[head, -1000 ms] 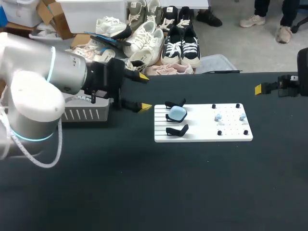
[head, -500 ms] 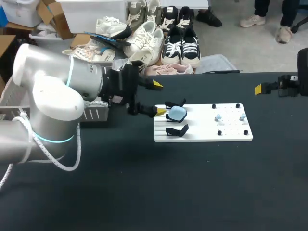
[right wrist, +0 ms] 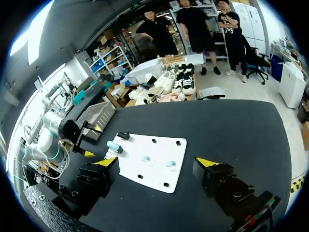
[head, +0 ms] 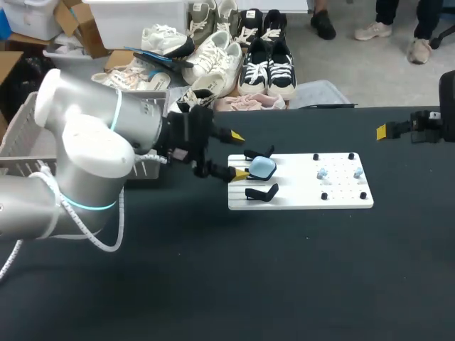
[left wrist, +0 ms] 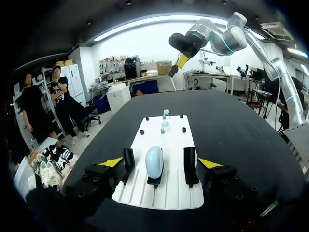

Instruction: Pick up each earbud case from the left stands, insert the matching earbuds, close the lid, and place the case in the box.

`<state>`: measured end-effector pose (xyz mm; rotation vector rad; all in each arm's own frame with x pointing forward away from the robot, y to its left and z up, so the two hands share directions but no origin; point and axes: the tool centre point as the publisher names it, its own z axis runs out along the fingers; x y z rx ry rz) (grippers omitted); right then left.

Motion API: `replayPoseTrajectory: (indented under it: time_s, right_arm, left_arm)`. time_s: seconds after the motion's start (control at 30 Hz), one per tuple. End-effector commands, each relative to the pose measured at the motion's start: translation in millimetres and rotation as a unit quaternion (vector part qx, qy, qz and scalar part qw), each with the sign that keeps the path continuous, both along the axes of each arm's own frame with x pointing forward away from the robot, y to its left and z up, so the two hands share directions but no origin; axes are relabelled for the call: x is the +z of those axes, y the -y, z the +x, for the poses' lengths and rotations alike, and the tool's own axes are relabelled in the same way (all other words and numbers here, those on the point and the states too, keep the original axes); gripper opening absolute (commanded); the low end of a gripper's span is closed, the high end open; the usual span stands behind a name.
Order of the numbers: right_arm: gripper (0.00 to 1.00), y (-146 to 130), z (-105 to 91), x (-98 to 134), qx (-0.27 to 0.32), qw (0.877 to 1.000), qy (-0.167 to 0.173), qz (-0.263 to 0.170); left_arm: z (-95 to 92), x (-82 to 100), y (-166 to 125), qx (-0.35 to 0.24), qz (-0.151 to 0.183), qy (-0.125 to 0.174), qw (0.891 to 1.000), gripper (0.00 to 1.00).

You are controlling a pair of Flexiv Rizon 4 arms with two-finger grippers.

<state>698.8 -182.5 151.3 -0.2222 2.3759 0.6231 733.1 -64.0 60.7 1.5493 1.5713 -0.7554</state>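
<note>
A light blue earbud case (head: 261, 168) rests shut on the middle black stand of a white board (head: 298, 199), with an empty stand (head: 261, 192) on either side. Two pale earbuds (head: 322, 172) lie on the board's right half. My left gripper (head: 237, 154) hovers open at the board's left edge. In the left wrist view the case (left wrist: 154, 159) lies just ahead of and between the open left gripper's (left wrist: 160, 163) fingers, untouched. My right gripper (head: 384, 131) is off at the far right edge of the table; its wrist view shows the right gripper (right wrist: 157, 162) open and empty, well short of the board (right wrist: 159, 179).
A grey slotted basket (head: 25, 135) stands at the table's left, partly behind my left arm. The black tabletop in front of the board is bare. The board carries several small black pegs (head: 323, 196) around the earbuds.
My left arm has swung right, from beside the basket to the board's left edge, bringing its open fingers up to the case. The right arm has not moved.
</note>
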Motion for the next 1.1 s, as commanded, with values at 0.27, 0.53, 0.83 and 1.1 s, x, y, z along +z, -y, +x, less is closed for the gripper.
replayPoseTrajectory:
  time_s: [0.27,0.53,0.83,1.1]
  right_arm:
    - [1.0,1.6,0.4,-0.9,0.003,1.0,0.0,0.002]
    - [1.0,1.6,0.4,-0.9,0.003,1.0,0.0,0.002]
    - [1.0,1.6,0.4,-0.9,0.003,1.0,0.0,0.002]
    - [1.0,1.6,0.4,-0.9,0.003,1.0,0.0,0.002]
  left_arm:
    - [17.7,-19.1,9.6,-0.004,0.007,-0.022,1.0,1.0]
    - [22.5,-32.3,18.2,-0.006,0.012,-0.039,0.999,1.0]
    - [27.5,-35.6,21.8,0.0,0.01,-0.052,0.999,1.0]
    - [22.9,-31.4,23.2,-0.001,0.007,-0.052,0.999,1.0]
